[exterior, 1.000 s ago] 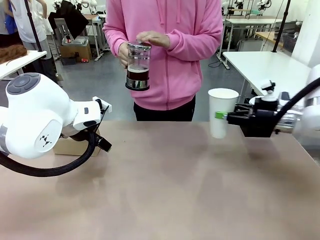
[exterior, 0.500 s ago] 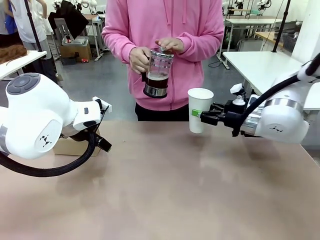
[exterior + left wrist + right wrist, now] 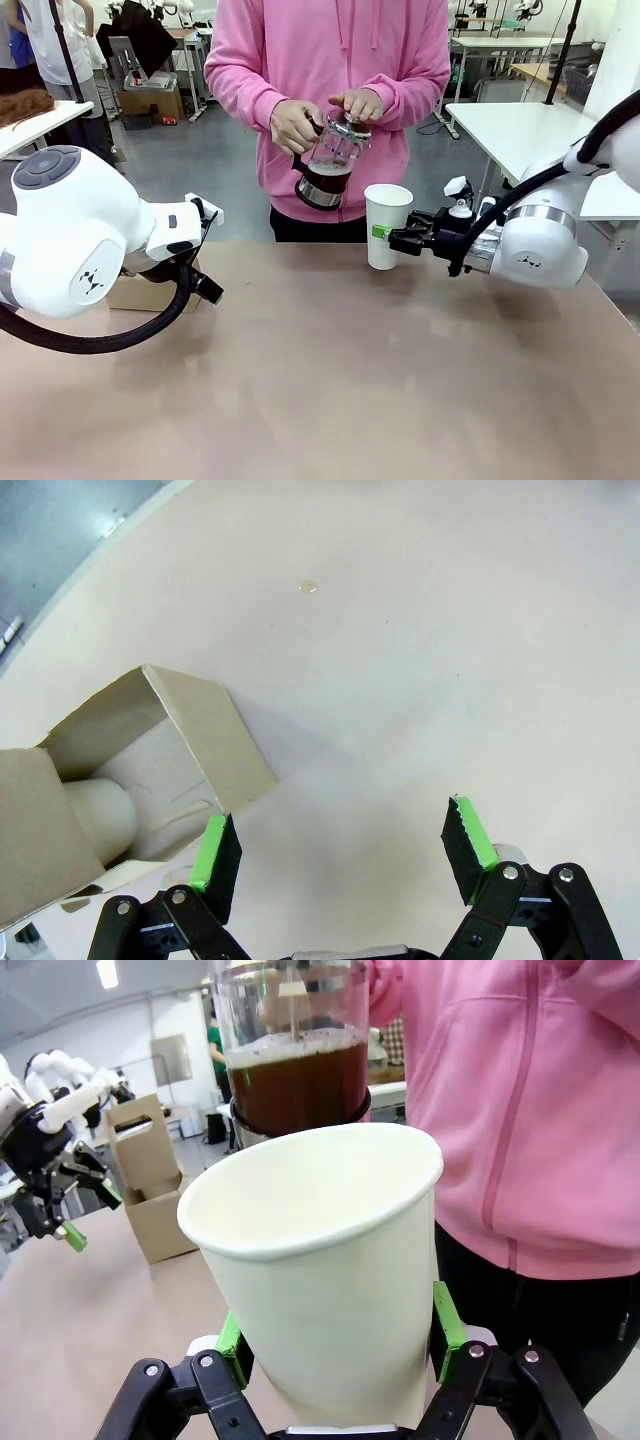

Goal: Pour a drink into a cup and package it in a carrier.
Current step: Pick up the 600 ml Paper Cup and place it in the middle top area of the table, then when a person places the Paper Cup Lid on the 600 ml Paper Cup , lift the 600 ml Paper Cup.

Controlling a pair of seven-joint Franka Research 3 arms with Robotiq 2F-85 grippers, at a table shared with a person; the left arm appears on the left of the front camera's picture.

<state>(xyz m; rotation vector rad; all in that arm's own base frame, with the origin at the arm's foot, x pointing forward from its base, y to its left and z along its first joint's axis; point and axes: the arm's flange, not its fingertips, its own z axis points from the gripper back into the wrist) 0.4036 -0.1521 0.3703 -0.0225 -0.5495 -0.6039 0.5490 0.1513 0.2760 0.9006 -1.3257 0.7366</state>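
My right pincer [image 3: 385, 235], clamped on the lidless white cup [image 3: 387, 215], has carried it over the desk [image 3: 330, 380] to just beside the person's tilted jug [image 3: 335, 150] of dark drink [image 3: 322, 182], so pouring looks ready to start, while my left pincer [image 3: 340, 835] hangs with fingers apart beside the carrier [image 3: 200, 730].

The left arm sits folded low, the left gripper [image 3: 342, 845] pointing downward with its fingers spread wide. The right arm reaches inward, wrist level, the right gripper [image 3: 386, 236] clamped on the cup [image 3: 387, 205].
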